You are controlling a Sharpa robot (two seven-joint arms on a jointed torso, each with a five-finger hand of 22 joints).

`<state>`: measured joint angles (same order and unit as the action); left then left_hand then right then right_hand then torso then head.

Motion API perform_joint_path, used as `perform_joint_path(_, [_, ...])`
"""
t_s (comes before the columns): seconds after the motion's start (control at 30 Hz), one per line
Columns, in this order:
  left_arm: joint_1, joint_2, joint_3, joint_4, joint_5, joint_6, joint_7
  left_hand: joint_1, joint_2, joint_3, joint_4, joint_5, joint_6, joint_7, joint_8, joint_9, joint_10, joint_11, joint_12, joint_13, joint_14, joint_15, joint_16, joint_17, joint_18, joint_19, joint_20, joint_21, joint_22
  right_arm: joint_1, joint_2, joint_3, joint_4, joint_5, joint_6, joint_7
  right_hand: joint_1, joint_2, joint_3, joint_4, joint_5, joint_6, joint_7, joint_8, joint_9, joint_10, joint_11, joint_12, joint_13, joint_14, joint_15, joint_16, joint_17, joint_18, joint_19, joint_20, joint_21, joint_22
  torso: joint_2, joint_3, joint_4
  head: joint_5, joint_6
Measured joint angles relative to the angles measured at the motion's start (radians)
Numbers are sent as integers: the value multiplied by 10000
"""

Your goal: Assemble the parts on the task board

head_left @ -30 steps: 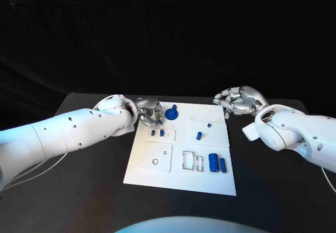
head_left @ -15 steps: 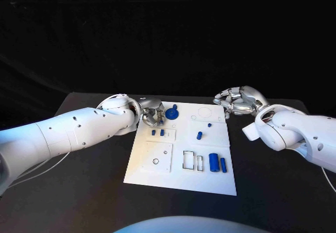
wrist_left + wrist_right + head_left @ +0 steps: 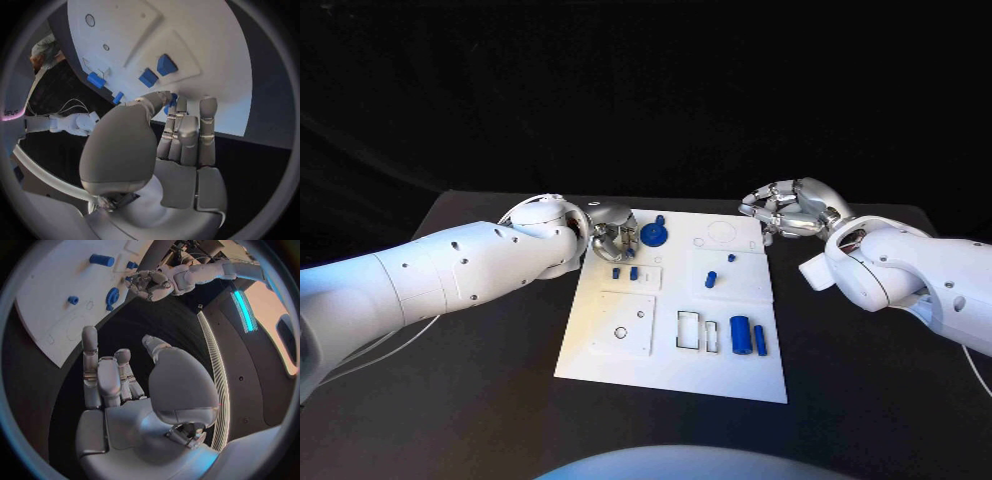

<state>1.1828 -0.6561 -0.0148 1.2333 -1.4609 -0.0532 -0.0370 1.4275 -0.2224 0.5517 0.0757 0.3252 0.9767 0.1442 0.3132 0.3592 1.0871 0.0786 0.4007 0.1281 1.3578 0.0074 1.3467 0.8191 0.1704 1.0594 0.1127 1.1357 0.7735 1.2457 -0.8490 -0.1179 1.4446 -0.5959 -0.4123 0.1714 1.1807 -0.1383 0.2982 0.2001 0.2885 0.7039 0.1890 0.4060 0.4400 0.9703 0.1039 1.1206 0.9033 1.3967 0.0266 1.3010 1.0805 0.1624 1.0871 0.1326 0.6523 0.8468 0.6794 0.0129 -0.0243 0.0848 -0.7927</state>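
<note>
The white task board [image 3: 625, 360] lies mid-table. A blue round part [image 3: 653, 236] with a stem stands near its far left corner. My left hand [image 3: 607, 238] is right beside it. In the left wrist view, a small blue peg shows between the thumb tip and a fingertip, pinched. Two small blue blocks [image 3: 625, 272] stand just nearer than the hand. My right hand [image 3: 790, 210] hovers off the board's far right corner with fingers curled in and nothing in them. The right wrist view shows the left hand [image 3: 150, 282] at the round part [image 3: 112, 297].
Two blue cylinders [image 3: 747, 335] lie at the board's near right, beside outlined rectangular slots [image 3: 689, 330]. Two small blue pegs [image 3: 711, 280] [image 3: 731, 258] stand in the right middle. A raised white square plate [image 3: 625, 325] sits on the left. Black table surrounds the board.
My left hand has stayed beside the blue round part. The right hand and the other parts have stayed put.
</note>
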Motion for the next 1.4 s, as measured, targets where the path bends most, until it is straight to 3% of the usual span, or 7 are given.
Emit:
perform_joint_path(0.53, [-5,22,-2,-13,43,10,24,0,0,-28,-28,0,-2,1,0,18,37,-35,-38,16,0,0,0,47,-1,0,0,0,-50,-30,21,0,-28,-2,3,2,0,0,0,0,0,0,0,0,-2,0,0,0,1,0,0,0,0,0,0,0,0,0,-8,-2,7,12,-3])
perform_joint_path(0.9, [-5,30,0,-65,109,164,-15,-119,-40,-97,-14,0,-223,111,-331,-65,-41,40,-271,15,-110,37,-92,-176,0,-268,-20,-272,-486,-35,16,0,-30,-3,3,2,0,0,-30,30,0,0,0,0,-3,0,0,0,-37,0,0,0,-1,0,0,0,0,-9,-10,5,-1,28,5])
perform_joint_path(1.3, [-2,29,4,-93,111,303,-121,-119,-40,-96,-14,0,-311,158,-406,-93,-77,75,-328,18,-144,72,-128,-245,-1,-340,-18,-330,-589,-37,7,0,-28,-4,3,2,0,0,-29,29,0,0,0,-1,-5,0,0,0,-37,0,0,0,-1,0,0,0,0,-9,-9,3,-3,21,-5])
perform_joint_path(1.4, [-3,29,2,-97,111,326,-134,-119,-40,-96,-14,0,-684,175,-702,-205,-77,75,-409,54,-164,92,-128,-237,-2,-377,18,-386,-590,-38,7,0,-28,-4,3,3,0,0,-29,29,0,0,0,-1,-3,0,0,0,-36,0,0,0,-1,0,0,0,0,-9,-8,-2,-1,17,-8])
